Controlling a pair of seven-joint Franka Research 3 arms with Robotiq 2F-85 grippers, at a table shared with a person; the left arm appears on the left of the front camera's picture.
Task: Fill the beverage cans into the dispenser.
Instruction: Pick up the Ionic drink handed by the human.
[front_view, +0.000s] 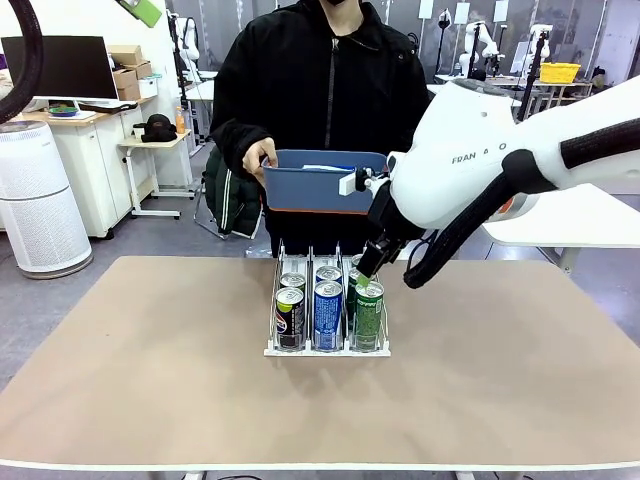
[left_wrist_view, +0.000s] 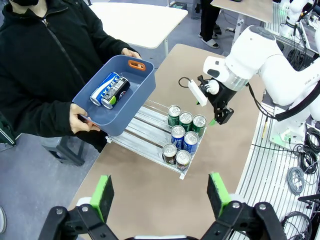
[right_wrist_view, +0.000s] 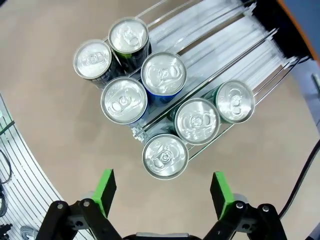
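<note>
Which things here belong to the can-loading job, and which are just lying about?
Job: dispenser, seven cans in its lanes, blue bin the person holds, two cans in it.
Lying about: air purifier, monitor, yellow crate.

The dispenser (front_view: 300, 352) sits mid-counter (front_view: 150, 370); seven cans (front_view: 328, 315) stand at its six o'clock end, two, two, three by lane from nine to three; at twelve a person (front_view: 320, 90) holds a bin (front_view: 310, 190) above its rear, two more cans (left_wrist_view: 110, 90) lying inside; the right claw (right_wrist_view: 163, 186) hangs over the three o'clock lane.
</note>
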